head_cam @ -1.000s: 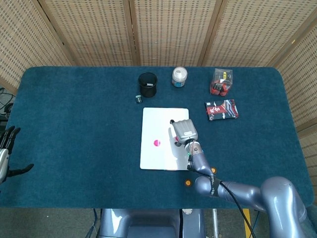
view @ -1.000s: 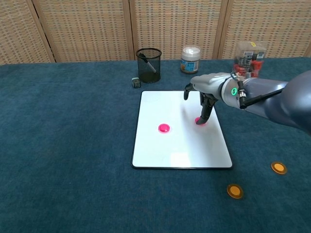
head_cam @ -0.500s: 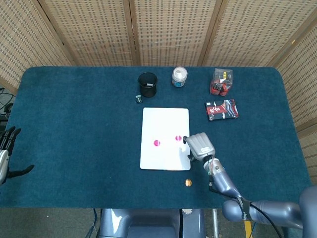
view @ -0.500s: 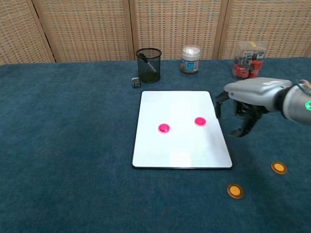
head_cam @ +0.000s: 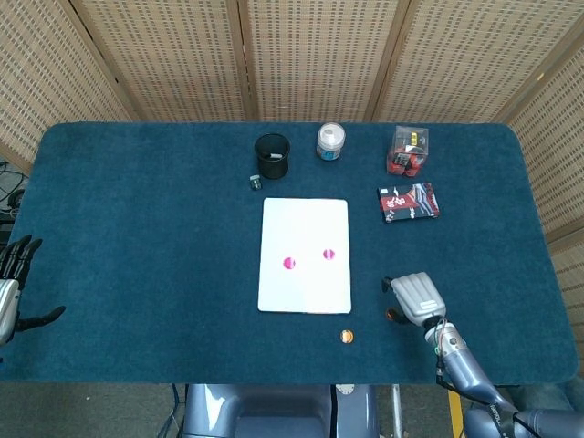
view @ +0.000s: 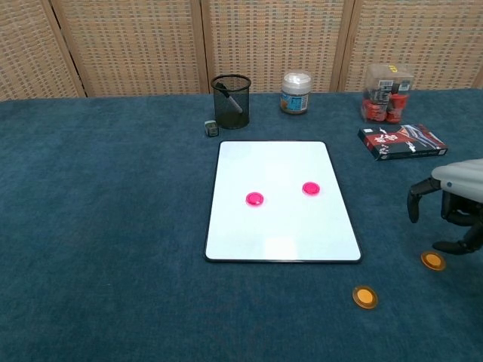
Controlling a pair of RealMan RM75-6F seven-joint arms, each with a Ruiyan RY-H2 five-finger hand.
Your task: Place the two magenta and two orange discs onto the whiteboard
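- Whiteboard (view: 283, 241) lies flat, long axis running away from the robot, two magenta discs (view: 255, 199) side by side on it.
- Right hand (view: 453, 211) hovers empty, fingers apart, over one orange disc (view: 432, 261).
- Left hand (head_cam: 11, 287) is spread and empty.

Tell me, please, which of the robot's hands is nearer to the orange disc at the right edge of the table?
Right. The right hand hovers just above that orange disc, fingers curled downward. The left hand sits at the table's far left edge, well beyond the whiteboard.
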